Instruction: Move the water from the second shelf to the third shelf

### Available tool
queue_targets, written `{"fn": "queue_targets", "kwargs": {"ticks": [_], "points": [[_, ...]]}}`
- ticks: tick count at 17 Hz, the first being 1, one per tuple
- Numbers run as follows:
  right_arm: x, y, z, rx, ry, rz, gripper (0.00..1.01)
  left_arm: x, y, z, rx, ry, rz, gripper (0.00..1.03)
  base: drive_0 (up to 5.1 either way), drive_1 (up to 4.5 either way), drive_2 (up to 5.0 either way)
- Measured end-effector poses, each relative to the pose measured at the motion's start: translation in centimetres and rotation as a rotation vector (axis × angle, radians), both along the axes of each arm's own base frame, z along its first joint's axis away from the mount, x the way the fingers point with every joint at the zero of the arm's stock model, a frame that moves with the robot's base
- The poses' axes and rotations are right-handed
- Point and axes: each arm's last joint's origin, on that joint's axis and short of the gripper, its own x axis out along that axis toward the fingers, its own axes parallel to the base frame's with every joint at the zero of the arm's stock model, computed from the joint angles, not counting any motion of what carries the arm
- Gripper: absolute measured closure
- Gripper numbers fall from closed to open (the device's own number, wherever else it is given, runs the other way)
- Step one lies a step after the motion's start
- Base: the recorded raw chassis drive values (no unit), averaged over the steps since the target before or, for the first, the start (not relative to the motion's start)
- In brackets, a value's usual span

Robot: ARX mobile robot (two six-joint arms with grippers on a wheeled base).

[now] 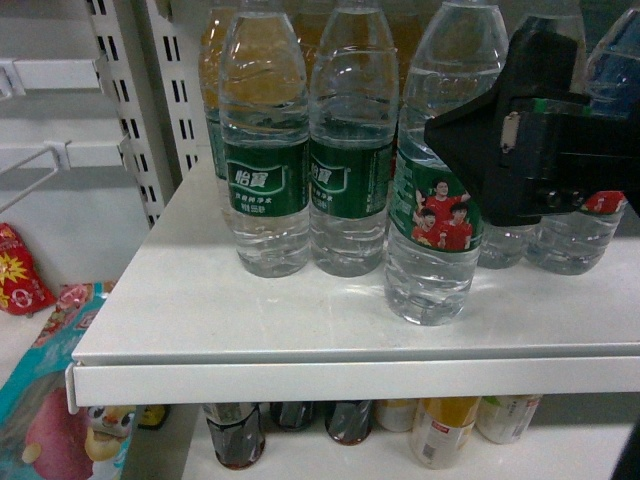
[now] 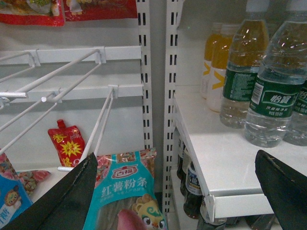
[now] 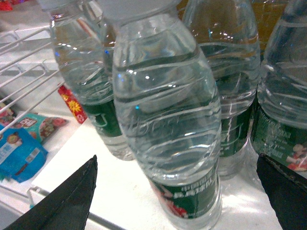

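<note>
- Right up against the head camera sits the black right tool [image 1: 480,150], hovering at the label of the front water bottle [image 1: 432,200]. Can't tell from this angle how far apart its fingers are.
- That water bottle stands upright near the front edge of the white shelf [image 1: 300,330], a bit ahead of the other water bottles [image 1: 265,150] lined up behind it. Its green label shows guys in red shirts.
- Below that shelf, dark cola bottles [image 1: 235,432] and orange juice bottles [image 1: 442,428] peek out.
- Left wrist view: left tool [image 2: 177,191] is spread wide open with nothing in it, hanging off to the left of the shelf, near a teal snack bag [image 2: 127,191] and some white wire racks [image 2: 62,81]. Water bottles stand well apart from it on the shelf.
- Right wrist view: the front water bottle fills the middle, sitting between the two black fingers [image 3: 62,201], which are wide apart and not touching it.
</note>
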Motion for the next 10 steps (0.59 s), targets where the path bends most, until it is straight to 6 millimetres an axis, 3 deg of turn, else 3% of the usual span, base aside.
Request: {"fn": "queue_targets", "kwargs": {"ticks": [5, 9, 10], "points": [[-3.8, -3.0, 1.8, 0.066, -0.042, 0.079, 0.03, 0.0, 0.0, 0.0, 0.0, 0.0, 0.0, 0.05, 0.0, 0.0, 0.0], [-6.1, -6.8, 2.8, 0.107, -0.082, 0.009, 0.03, 0.0, 0.0, 0.0, 0.0, 0.0, 0.0, 0.05, 0.0, 0.0, 0.0], [-6.6, -7.2, 3.1, 0.079, -0.182, -0.094, 0.08, 0.0, 0.0, 0.0, 0.0, 0.0, 0.0, 0.05, 0.0, 0.0, 0.0]]}}
